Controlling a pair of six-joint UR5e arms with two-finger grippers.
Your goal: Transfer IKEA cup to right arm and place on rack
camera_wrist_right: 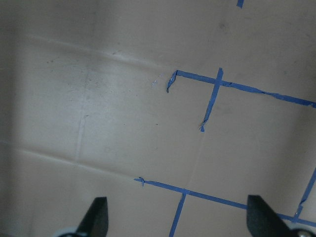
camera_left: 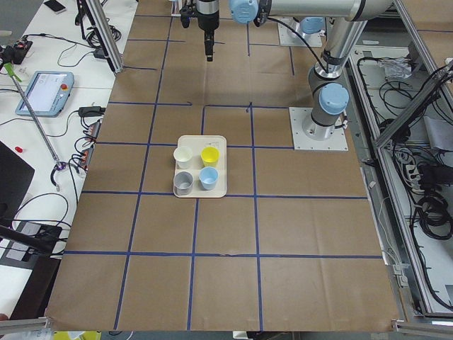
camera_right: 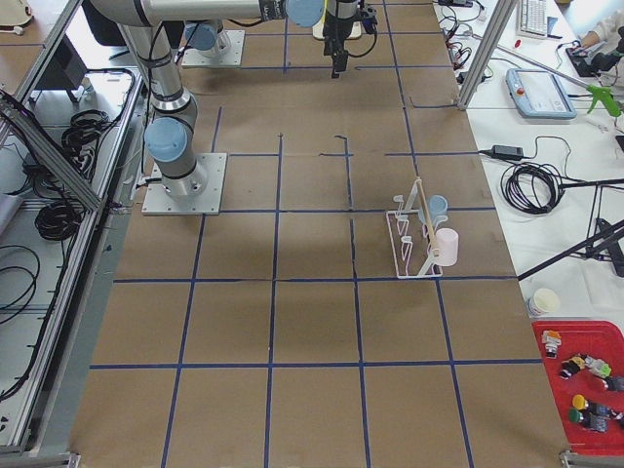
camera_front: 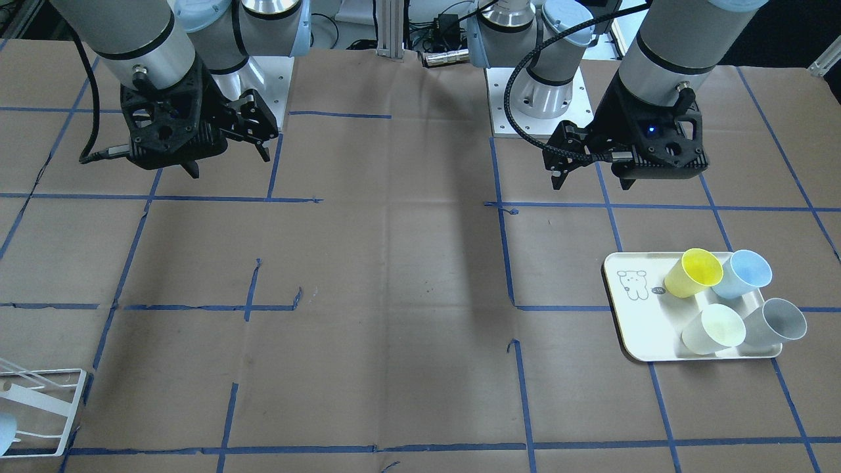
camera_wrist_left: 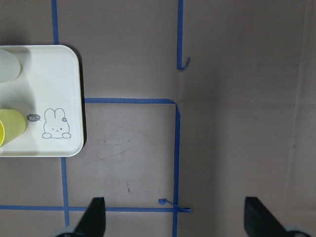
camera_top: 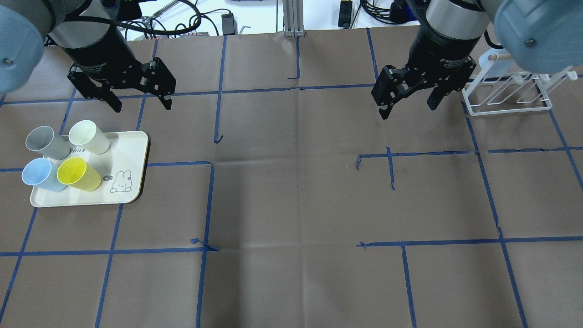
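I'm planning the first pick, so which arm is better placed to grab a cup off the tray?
Left. The left pincer hangs open close to the tray holding the cups, while the right pincer, also open, is far across the table near the rack.

Tray: the tray point(camera_top: 134, 150) lies on the table point(camera_top: 291, 205), in the robot's left half, well apart from the middle.
Cups: four cups point(camera_top: 77, 174) sit two by two on the tray's outer end.
Rack: the rack point(camera_top: 508, 108) stands in the robot's right half, toward the operators' side.
On the rack: two cups point(camera_right: 447, 246), on its operators' side.
Grippers: the left gripper point(camera_top: 143, 108) hangs near the tray, the right gripper point(camera_top: 407, 112) near the rack.
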